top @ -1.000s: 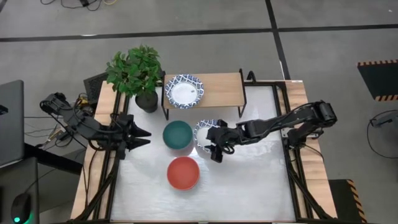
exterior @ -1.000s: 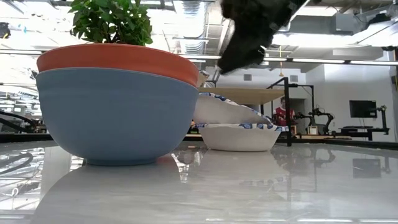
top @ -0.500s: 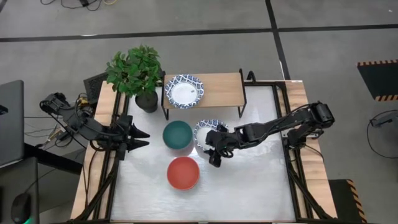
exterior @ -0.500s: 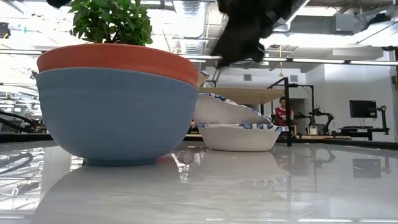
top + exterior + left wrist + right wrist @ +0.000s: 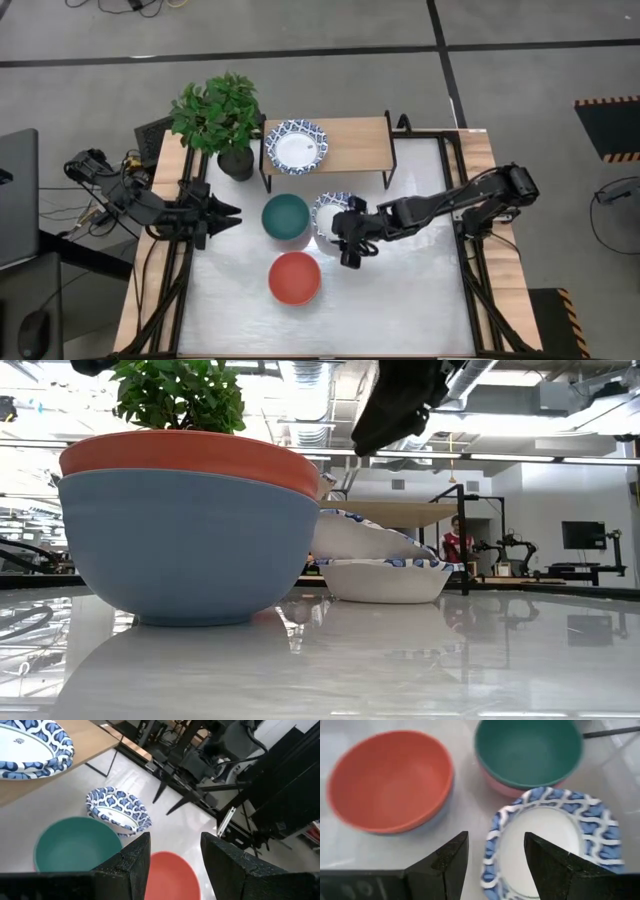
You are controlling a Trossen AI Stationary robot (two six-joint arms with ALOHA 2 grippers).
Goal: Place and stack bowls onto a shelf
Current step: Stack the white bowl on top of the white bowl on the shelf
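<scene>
One white bowl with a blue patterned rim (image 5: 296, 146) sits on the left end of the light-wood shelf (image 5: 355, 145). A second one (image 5: 325, 210) stands on the table next to the teal bowl (image 5: 286, 217). The red and grey-blue bowl (image 5: 295, 278) stands nearer, filling the low view (image 5: 190, 530). My right gripper (image 5: 341, 238) hovers open above the second patterned bowl's near rim (image 5: 492, 855), one finger over its inside, one outside, well clear in the low view (image 5: 385, 415). My left gripper (image 5: 232, 212) waits open at the table's left edge.
A potted plant (image 5: 220, 115) in a black pot stands at the shelf's left end. The shelf's black legs (image 5: 388, 165) reach down to the table beside the bowls. White tabletop (image 5: 400, 290) lies to the right and near side. A person (image 5: 457, 540) shows far back in the room.
My right gripper has shifted slightly toward the near edge over the patterned bowl on the table and has risen a little in the low view. The bowls have stayed where they were.
</scene>
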